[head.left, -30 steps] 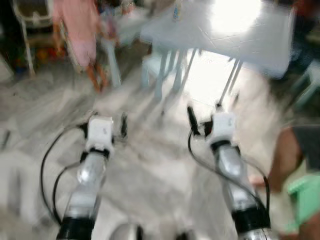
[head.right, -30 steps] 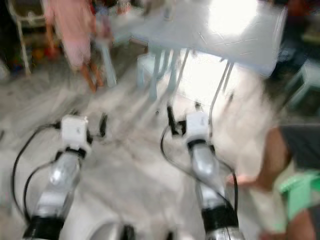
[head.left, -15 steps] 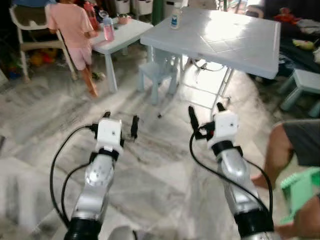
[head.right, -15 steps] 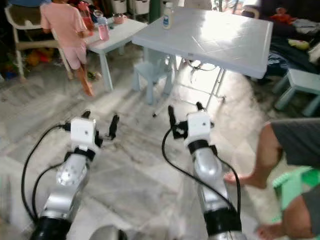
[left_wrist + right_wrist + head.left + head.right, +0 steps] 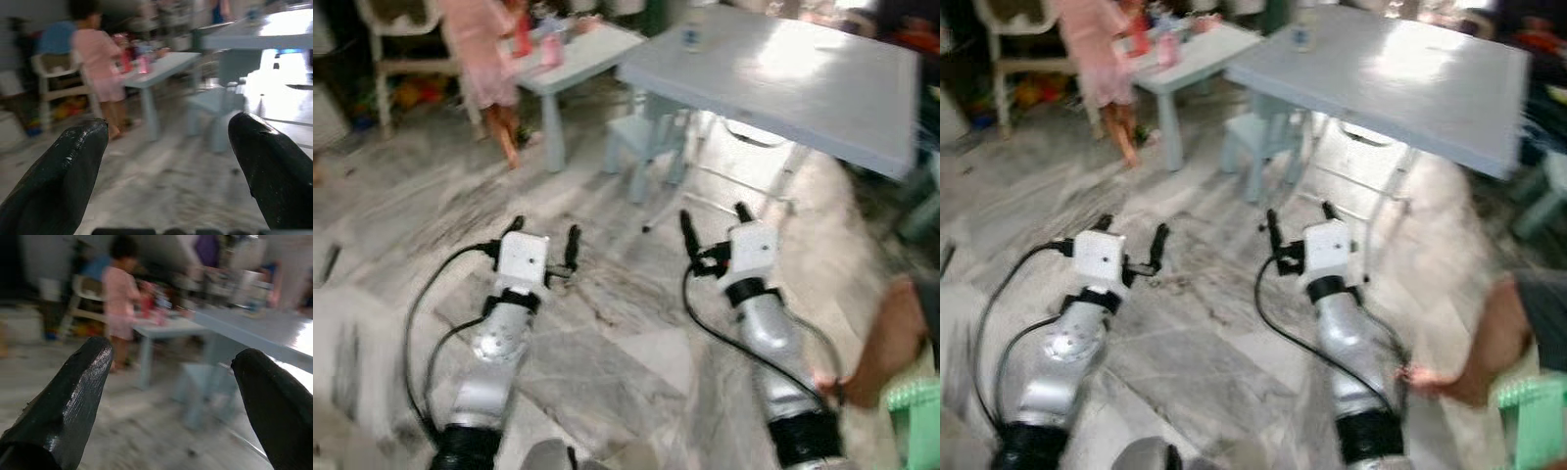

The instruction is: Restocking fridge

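The marble floor (image 5: pixel 607 343) lies beneath both arms. Ahead of the jaws stands a large pale-blue tabletop (image 5: pixel 803 69), a small bottle (image 5: pixel 691 37) near its far edge. A lower small tabletop (image 5: pixel 582 49) stands ahead and left of the jaws, with a person in pink (image 5: pixel 480 49) beside it. A bare leg (image 5: pixel 891 333) is right of the right gripper (image 5: pixel 713 223). The left gripper (image 5: pixel 545 235) and the right gripper both hold empty, jaws spread apart. No fridge is identifiable.
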